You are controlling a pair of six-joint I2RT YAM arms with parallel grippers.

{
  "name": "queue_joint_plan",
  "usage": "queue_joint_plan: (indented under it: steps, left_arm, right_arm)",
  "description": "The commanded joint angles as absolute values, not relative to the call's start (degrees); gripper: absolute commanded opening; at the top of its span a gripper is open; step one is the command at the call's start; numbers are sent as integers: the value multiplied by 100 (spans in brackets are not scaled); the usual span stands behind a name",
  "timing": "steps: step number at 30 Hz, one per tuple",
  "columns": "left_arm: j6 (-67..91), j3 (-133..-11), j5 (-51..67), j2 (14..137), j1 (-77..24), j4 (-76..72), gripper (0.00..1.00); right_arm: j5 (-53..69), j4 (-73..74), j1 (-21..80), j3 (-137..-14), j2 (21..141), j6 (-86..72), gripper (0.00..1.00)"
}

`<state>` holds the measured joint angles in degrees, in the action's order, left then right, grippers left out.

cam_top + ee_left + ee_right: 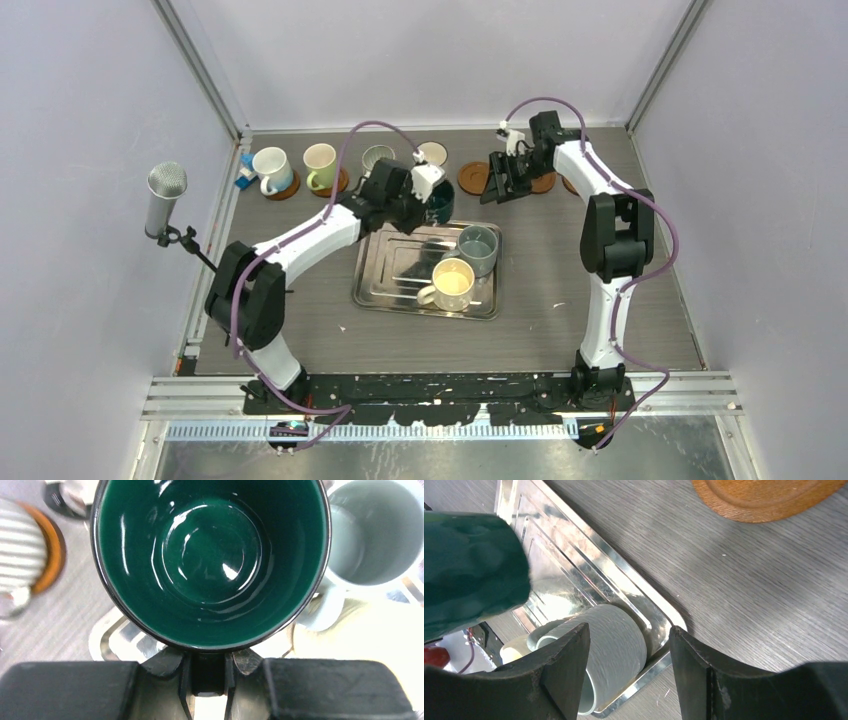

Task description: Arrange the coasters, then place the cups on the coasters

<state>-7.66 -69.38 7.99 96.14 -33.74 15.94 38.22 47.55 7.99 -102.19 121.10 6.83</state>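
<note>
Left claw apparently pinches teal cup handle.

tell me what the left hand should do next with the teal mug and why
Probably carry the teal mug to the bare coaster just behind it and to its right. The left hand is shut on the mug's handle at the far edge of the tray, and that coaster holds no cup. The right hand hangs open right beside it, so go in carefully.
</note>
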Motion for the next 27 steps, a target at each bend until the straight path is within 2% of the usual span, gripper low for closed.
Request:
queue_joint_plan:
  steps: [1, 11, 17, 22, 27]
  left_arm:
    - [-810, -8073, 1357, 9635, -3445, 1526, 0]
    - [-737, -10746, 979, 11404, -3607, 2274, 0]
    - [-473, -12505, 576, 12684, -3626, 2803, 0]
    - [-372, -13228, 400, 13383, -3636, 2865, 0]
    - [-311, -13380, 230, 13699, -3630, 2635, 0]
  right_arm:
    - [3837, 4545, 654, -10265, 11673, 493, 65]
    - [3558, 4407, 195, -10202, 11510, 299, 72]
    - [3533, 4366, 85, -10087, 11456, 273, 73]
    - [3505, 4333, 78, -10027, 11427, 264, 73]
    - [3498, 4333, 78, -10029, 11453, 264, 74]
